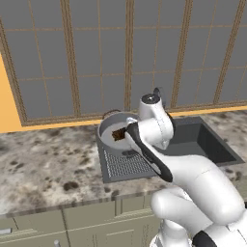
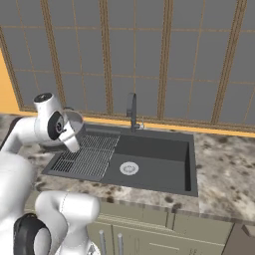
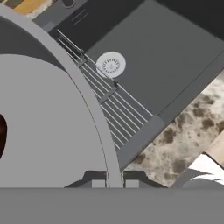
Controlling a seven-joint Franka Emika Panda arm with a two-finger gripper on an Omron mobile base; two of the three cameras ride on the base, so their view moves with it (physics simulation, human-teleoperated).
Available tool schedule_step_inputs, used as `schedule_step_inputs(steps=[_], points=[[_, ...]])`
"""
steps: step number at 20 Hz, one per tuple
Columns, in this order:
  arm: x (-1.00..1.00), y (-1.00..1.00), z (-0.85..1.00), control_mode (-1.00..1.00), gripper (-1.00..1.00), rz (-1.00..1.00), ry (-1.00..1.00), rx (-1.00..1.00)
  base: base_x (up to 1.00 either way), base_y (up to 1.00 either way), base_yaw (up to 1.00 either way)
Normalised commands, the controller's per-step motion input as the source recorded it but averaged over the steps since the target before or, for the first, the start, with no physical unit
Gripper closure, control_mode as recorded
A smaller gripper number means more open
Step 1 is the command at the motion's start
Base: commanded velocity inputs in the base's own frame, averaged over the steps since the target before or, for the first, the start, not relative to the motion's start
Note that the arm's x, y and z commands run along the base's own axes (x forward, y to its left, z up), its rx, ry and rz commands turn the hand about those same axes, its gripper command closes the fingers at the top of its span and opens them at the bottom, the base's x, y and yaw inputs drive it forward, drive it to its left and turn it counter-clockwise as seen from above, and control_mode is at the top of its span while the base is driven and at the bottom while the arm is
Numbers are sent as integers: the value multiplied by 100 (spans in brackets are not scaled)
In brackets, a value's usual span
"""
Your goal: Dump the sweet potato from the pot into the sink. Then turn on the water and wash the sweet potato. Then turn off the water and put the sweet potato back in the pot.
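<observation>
The grey pot hangs tilted over the left end of the sink, above the ribbed draining grid. The brown sweet potato lies inside the pot near the middle of its floor. In the hand view my gripper is shut on the pot's rim, one fingertip on each side of it, and the pot covers the left half, with the sweet potato just showing at the left edge. The round silver drain lies beyond. From the right, my hand covers most of the pot.
The dark gooseneck faucet stands behind the sink basin, with no water running. Speckled stone counter surrounds the sink, and a windowed wall rises right behind it. The drain sits in the basin floor.
</observation>
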Motion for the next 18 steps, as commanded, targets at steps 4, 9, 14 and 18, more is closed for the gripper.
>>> schedule_step_inputs(steps=[4,9,14,18], points=[[-51,-83,70,-100,100,-24,-6,0,0,0,0],[-38,-90,71,-100,100,-26,0,0,0,0,0],[-30,-90,67,-100,100,-26,3,0,0,0,0],[-41,-90,65,-100,100,-24,10,0,0,0,0]])
